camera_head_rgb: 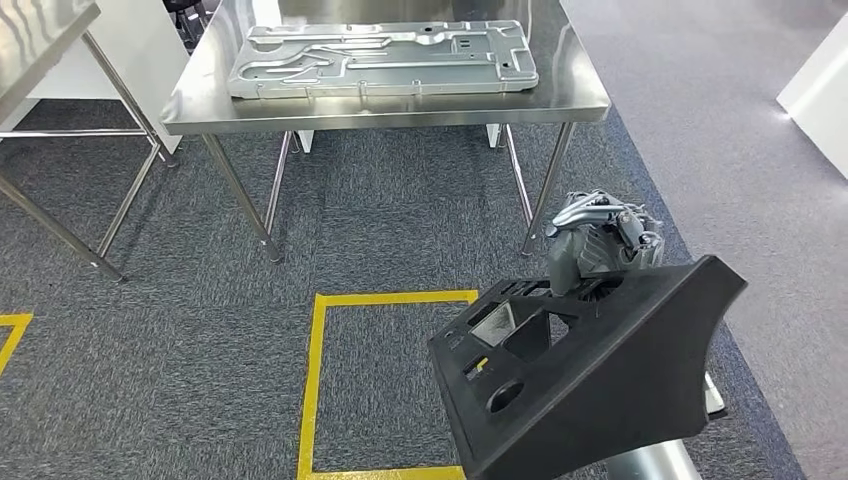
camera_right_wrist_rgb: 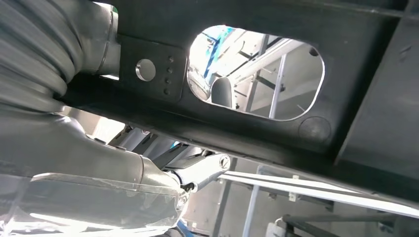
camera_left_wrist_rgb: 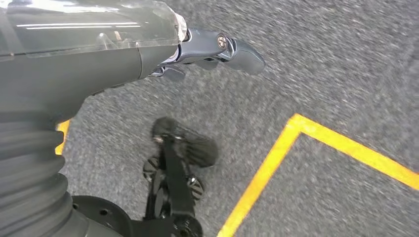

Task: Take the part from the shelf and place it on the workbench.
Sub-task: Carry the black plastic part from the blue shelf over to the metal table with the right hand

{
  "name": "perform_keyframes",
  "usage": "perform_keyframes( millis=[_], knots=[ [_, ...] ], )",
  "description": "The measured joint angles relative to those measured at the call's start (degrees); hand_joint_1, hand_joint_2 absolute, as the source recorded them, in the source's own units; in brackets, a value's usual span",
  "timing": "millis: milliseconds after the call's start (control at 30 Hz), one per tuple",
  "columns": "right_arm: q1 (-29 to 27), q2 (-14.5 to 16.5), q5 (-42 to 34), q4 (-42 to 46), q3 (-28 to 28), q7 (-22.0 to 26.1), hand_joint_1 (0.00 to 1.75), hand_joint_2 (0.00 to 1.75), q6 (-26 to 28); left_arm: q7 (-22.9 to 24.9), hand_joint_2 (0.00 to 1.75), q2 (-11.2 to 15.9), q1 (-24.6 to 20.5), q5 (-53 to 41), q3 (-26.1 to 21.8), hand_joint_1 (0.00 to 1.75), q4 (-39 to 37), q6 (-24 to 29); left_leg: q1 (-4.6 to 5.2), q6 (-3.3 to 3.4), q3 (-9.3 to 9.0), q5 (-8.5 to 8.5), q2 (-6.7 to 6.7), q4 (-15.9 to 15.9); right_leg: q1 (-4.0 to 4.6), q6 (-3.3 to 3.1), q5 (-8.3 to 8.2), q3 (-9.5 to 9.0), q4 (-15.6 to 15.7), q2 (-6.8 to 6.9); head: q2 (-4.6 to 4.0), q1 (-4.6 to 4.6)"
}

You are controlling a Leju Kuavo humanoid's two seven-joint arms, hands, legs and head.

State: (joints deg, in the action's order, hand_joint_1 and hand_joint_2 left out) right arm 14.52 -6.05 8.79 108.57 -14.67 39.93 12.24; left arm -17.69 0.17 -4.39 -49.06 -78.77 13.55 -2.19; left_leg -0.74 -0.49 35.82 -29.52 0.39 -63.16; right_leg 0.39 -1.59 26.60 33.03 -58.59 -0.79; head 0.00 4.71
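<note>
My right hand [camera_head_rgb: 598, 238] grips a large black plastic part [camera_head_rgb: 600, 380] with several cut-outs, holding it by its far edge low at the right of the head view. Close up, the same part [camera_right_wrist_rgb: 247, 133] lies across the right hand [camera_right_wrist_rgb: 99, 163], whose thumb sits on its upper side. The steel workbench [camera_head_rgb: 380, 115] stands ahead across the carpet, well apart from the part. My left hand [camera_left_wrist_rgb: 148, 54] hangs over the grey carpet with its fingers stretched out and nothing in them.
A wide silver stamped metal plate [camera_head_rgb: 385, 60] covers much of the workbench top. A second steel table [camera_head_rgb: 40, 40] stands at the left, and a white unit [camera_head_rgb: 820, 90] at the far right. A yellow taped square [camera_head_rgb: 316, 380] marks the carpet before me.
</note>
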Motion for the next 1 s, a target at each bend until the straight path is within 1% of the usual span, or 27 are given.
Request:
perform_keyframes(
  millis=[33,67,100,133,200,233,267,300,333,367,400,433,467,500,533,567,633,667,700,733,767,833,867,900,933,967,1000],
  knots=[
    [0.0,0.0,0.0,0.0,0.0,0.0,1.75,1.75,0.0,0.0,1.75,0.1,0.0,0.0,0.0,0.0,0.0,0.0,0.24,0.33,-0.5,1.95,-0.1,2.4,0.04,0.18,0.3,-0.24,0.0,-0.07,0.0,0.0],
    [0.0,0.0,0.0,-0.1,0.0,0.0,1.75,1.75,0.1,0.0,1.75,0.2,0.0,0.0,0.0,0.0,0.0,0.0,0.47,0.65,-0.75,3.16,-0.19,3.7,0.01,0.45,0.55,-0.31,-0.1,-0.15,0.0,0.0],
    [0.0,0.0,0.1,-0.1,0.0,0.0,1.75,1.75,0.1,-0.1,1.75,0.3,0.0,0.0,0.0,0.0,0.0,0.0,0.66,0.84,-0.74,3.31,-0.28,3.9,-0.04,0.77,0.71,-0.31,0.0,-0.23,0.0,0.01],
    [0.0,0.0,0.1,0.0,0.0,0.0,1.75,1.75,0.1,-0.1,1.75,0.3,0.0,0.0,0.0,0.0,0.0,0.0,0.61,1.08,-0.92,3.56,-0.34,4.3,0.02,1.13,0.84,-0.33,0.1,-0.27,0.0,0.01],
    [0.0,0.0,0.1,0.1,0.0,0.0,1.75,1.75,0.1,-0.1,1.75,0.4,-0.1,0.0,0.0,0.0,0.0,-0.1,0.23,1.62,-1.64,4.24,-0.3,5.1,0.05,1.8,1.6,-0.34,-0.6,-0.14,0.0,0.0],
    [0.1,0.0,0.2,0.2,0.0,0.0,1.75,1.75,0.2,-0.1,1.75,0.4,-0.1,0.0,0.0,0.0,0.0,-0.1,0.0,1.86,-2.03,4.35,-0.26,5.6,0.01,2.14,2.66,0.42,-2.4,-0.05,0.0,-0.01],
    [0.0,0.0,0.2,0.3,0.1,0.0,1.75,1.75,0.2,-0.1,1.75,0.4,-0.1,0.0,0.1,0.0,0.0,-0.2,-0.07,2.01,-2.34,4.31,-0.23,5.8,-0.23,2.46,4.18,1.97,-5.5,0.05,0.0,-0.01],
    [0.0,0.0,0.2,0.3,0.1,0.0,1.75,1.75,0.2,-0.2,1.75,0.4,-0.2,-0.1,0.1,0.0,0.0,-0.2,-0.09,2.13,-2.51,4.15,-0.21,5.9,-0.45,2.76,5.86,4.2,-9.4,0.12,0.0,-0.01],
    [-0.1,0.0,0.2,0.3,0.1,0.0,1.75,1.75,0.2,-0.2,1.75,0.4,-0.2,-0.1,0.1,0.0,0.0,-0.3,-0.08,2.16,-2.64,3.95,-0.22,5.9,-0.69,3.04,7.05,6.43,-13.1,0.15,0.0,-0.01],
    [-0.3,0.0,0.2,0.3,0.1,0.0,1.75,1.75,0.2,-0.2,1.75,0.4,-0.1,-0.1,0.1,0.0,0.0,-0.3,-0.09,2.13,-2.84,3.7,-0.22,5.9,-0.93,3.29,7.25,8.05,-15.3,0.21,0.0,-0.01],
    [-0.4,0.0,0.2,0.3,0.1,0.0,1.75,1.75,0.2,-0.2,1.75,0.3,-0.1,-0.1,0.1,0.0,0.0,-0.3,-0.12,2.06,-3.13,3.41,-0.24,5.9,-1.14,3.49,6.26,8.63,-15.6,0.29,0.0,0.0],
    [-0.4,0.0,0.2,0.3,0.1,0.0,1.75,1.75,0.2,-0.2,1.75,0.3,-0.1,-0.2,0.1,0.0,0.0,-0.4,-0.16,1.93,-3.57,3.05,-0.26,5.8,-1.33,3.63,4.15,7.91,-13.3,0.4,0.0,-0.01],
    [-0.4,0.0,0.3,0.3,0.1,0.0,1.75,1.75,0.2,-0.2,1.75,0.3,-0.1,-0.2,0.1,0.0,0.0,-0.4,-0.22,1.73,-4.1,2.64,-0.28,5.8,-1.49,3.69,1.52,6.26,-9.3,0.57,0.0,-0.01],
    [-0.4,0.0,0.3,0.3,0.1,0.0,1.75,1.75,0.2,-0.2,1.75,0.3,-0.1,-0.2,0.1,0.0,0.0,-0.5,-0.16,1.43,-4.52,2.19,-0.3,5.8,-1.52,3.68,-0.35,4.42,-5.2,0.75,0.0,-0.01],
    [-0.4,0.0,0.3,0.4,0.2,0.0,1.75,1.75,0.3,-0.2,1.75,0.3,-0.2,-0.2,0.1,0.0,0.0,-0.5,-0.1,1.06,-4.84,1.76,-0.31,5.7,-1.47,3.49,-1.52,2.95,-2.0,0.82,0.0,-0.01],
    [-0.5,0.0,0.4,0.4,0.2,0.0,1.75,1.75,0.3,-0.2,1.75,0.3,-0.2,-0.2,0.1,0.0,0.0,-0.6,-0.01,0.69,-5.01,1.4,-0.31,5.7,-1.36,3.2,-1.77,2.12,-0.2,0.86,0.0,-0.01],
    [-0.5,0.0,0.4,0.4,0.2,0.0,1.75,1.75,0.4,-0.3,1.75,0.3,-0.3,-0.3,0.1,0.0,0.0,-0.6,0.03,-0.04,-5.28,0.91,-0.24,5.9,-1.1,2.37,-1.16,1.86,0.3,0.69,0.0,0.01],
    [-0.6,-0.1,0.4,0.4,0.2,0.0,1.75,1.75,0.4,-0.3,1.75,0.3,-0.3,-0.3,0.1,0.0,0.0,-0.6,-0.08,-0.36,-5.51,0.68,-0.19,5.9,-1.14,1.96,-1.02,1.63,0.4,0.63,0.0,0.01],
    [-0.6,-0.1,0.4,0.5,0.2,0.0,1.75,1.75,0.5,-0.3,1.75,0.3,-0.3,-0.3,0.1,0.0,0.0,-0.6,-0.19,-0.65,-5.51,0.28,-0.14,5.3,-1.18,1.54,-0.86,1.27,0.6,0.59,0.0,0.01],
    [-0.6,-0.1,0.5,0.6,0.2,0.0,1.75,1.75,0.5,-0.3,1.75,0.3,-0.4,-0.3,0.1,0.0,0.0,-0.6,-0.3,-0.9,-4.9,-0.54,-0.12,3.7,-1.22,1.13,-0.71,0.82,0.8,0.58,0.0,0.01],
    [-0.6,-0.1,0.5,0.6,0.2,0.0,1.75,1.75,0.5,-0.3,1.75,0.3,-0.4,-0.4,0.2,0.0,0.0,-0.7,-0.38,-1.08,-3.44,-1.84,-0.13,0.6,-1.25,0.8,-0.5,0.33,0.9,0.61,0.0,0.01],
    [-0.6,-0.1,0.5,0.6,0.2,0.0,1.75,1.75,0.5,-0.3,1.75,0.3,-0.4,-0.4,0.2,0.0,0.0,-0.7,-0.4,-1.32,1.36,-4.71,-0.15,-7.6,-1.03,0.39,0.13,-0.4,1.0,0.61,0.0,0.01],
    [-0.7,-0.1,0.5,0.6,0.2,0.0,1.75,1.75,0.5,-0.3,1.75,0.3,-0.3,-0.4,0.2,0.0,0.0,-0.7,-0.39,-1.37,3.59,-5.14,-0.15,-10.7,-0.91,0.32,0.49,-0.78,1.0,0.55,0.0,0.01],
    [-0.7,-0.1,0.5,0.6,0.2,0.0,1.75,1.75,0.4,-0.3,1.75,0.3,-0.2,-0.4,0.2,0.0,0.0,-0.7,-0.38,-1.31,4.92,-4.3,-0.15,-11.8,-0.81,0.29,0.89,-1.27,0.9,0.47,0.0,0.01],
    [-0.7,-0.1,0.5,0.6,0.2,0.0,1.75,1.75,0.3,-0.3,1.75,0.3,-0.2,-0.4,0.2,0.0,0.0,-0.6,-0.37,-1.14,5.09,-2.21,-0.15,-10.4,-0.71,0.31,1.36,-1.89,0.9,0.39,0.0,0.01],
    [-0.7,-0.1,0.4,0.6,0.2,0.0,1.75,1.75,0.3,-0.3,1.75,0.3,-0.2,-0.4,0.2,0.0,0.0,-0.6,-0.35,-0.93,4.6,0.1,-0.16,-8.0,-0.63,0.35,1.77,-2.47,0.9,0.33,0.0,0.01],
    [-0.7,-0.1,0.4,0.6,0.2,0.0,1.75,1.75,0.2,-0.3,1.75,0.3,-0.2,-0.4,0.2,0.0,0.0,-0.6,-0.33,-0.76,3.9,1.98,-0.16,-5.6,-0.58,0.38,2.07,-2.92,0.9,0.29,0.0,0.01]
  ],
)
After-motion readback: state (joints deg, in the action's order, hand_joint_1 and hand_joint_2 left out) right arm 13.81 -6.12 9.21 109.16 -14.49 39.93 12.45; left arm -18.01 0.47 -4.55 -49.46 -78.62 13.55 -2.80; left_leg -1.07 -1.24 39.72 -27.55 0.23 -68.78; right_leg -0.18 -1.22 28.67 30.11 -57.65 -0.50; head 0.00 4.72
